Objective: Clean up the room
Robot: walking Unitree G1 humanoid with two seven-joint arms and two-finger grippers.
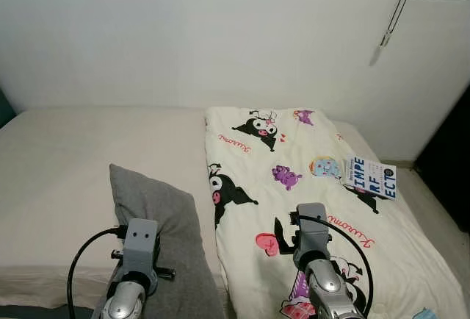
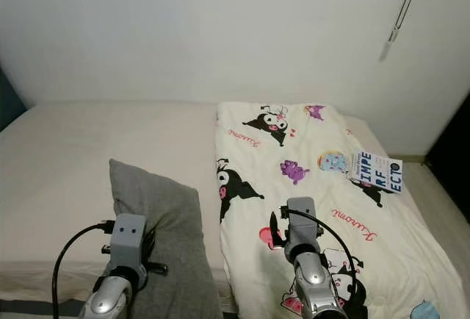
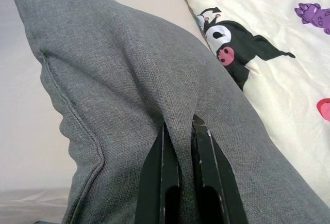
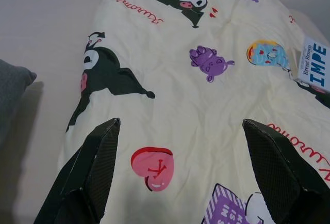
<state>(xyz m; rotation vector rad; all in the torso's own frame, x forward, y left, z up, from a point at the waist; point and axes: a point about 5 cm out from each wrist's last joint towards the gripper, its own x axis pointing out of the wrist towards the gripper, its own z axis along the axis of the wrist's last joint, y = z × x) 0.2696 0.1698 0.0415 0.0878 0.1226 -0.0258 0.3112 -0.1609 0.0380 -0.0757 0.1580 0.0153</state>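
**A:** What have you got on the left side?

**B:** My left gripper (image 3: 178, 131) has its fingers (image 3: 165, 167) pinched tight on a fold of the grey pillow (image 1: 165, 223). In the wrist view the fabric is drawn into a ridge right between them. The pillow lies on the bed (image 1: 66, 157), at the near edge of the bare beige sheet, its far corner pointing toward the wall.

**A:** And the right?

**B:** The right gripper (image 4: 180, 172) hovers above the cream blanket (image 1: 294, 157) with its fingers (image 4: 98, 167) spread wide, holding nothing. Between them I see the pink heart print (image 4: 153, 168).

**A:** Where does the blanket sit relative to the pillow?

**B:** Just beside it, on my right. It covers the right half of the bed, spread out flat with black and purple cartoon figures printed over it. The pillow's right edge runs close along the blanket's edge; I can't tell whether they touch.

**A:** Anything else on the bed?

**B:** A book (image 1: 369, 177) with large blue letters on a white cover lies on the blanket near its far right edge, well apart from both grippers.
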